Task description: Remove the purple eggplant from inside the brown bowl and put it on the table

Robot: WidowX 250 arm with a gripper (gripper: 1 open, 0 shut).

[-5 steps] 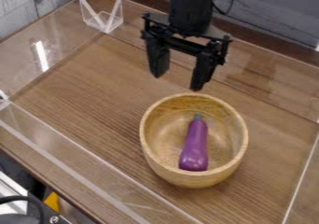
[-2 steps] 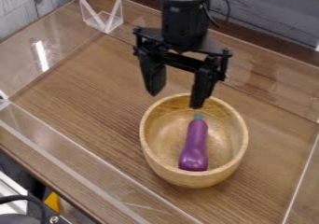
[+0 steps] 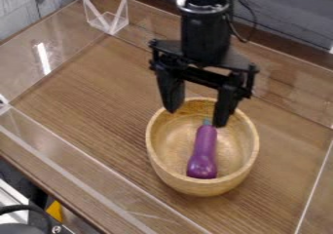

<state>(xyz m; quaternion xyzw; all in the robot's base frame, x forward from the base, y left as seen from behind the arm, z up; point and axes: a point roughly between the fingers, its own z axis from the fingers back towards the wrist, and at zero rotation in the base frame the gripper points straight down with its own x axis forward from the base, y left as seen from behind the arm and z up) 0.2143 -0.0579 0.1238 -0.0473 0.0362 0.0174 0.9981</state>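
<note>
My gripper is spread wide, nothing btwn the fingertips, one on either side over the far part of the brown bowl, right of centre in the frame. Prob. wide so the tips can pass either side of the purple eggplant w/o knocking it. That's in the bowl, lower centre-right of the frame, stem end pointing up the frame, fat end toward the near rim. It lies lengthwise, so closing across its narrow middle looks best imo.

Pick isn't made yet; step in hand is lining up. Next I'd need to come toward the near side of the bowl, then down, minding the rim. Glossy skin may slip if I pinch the fat end. Bare table at left of the frame would do for the set-down.
</note>
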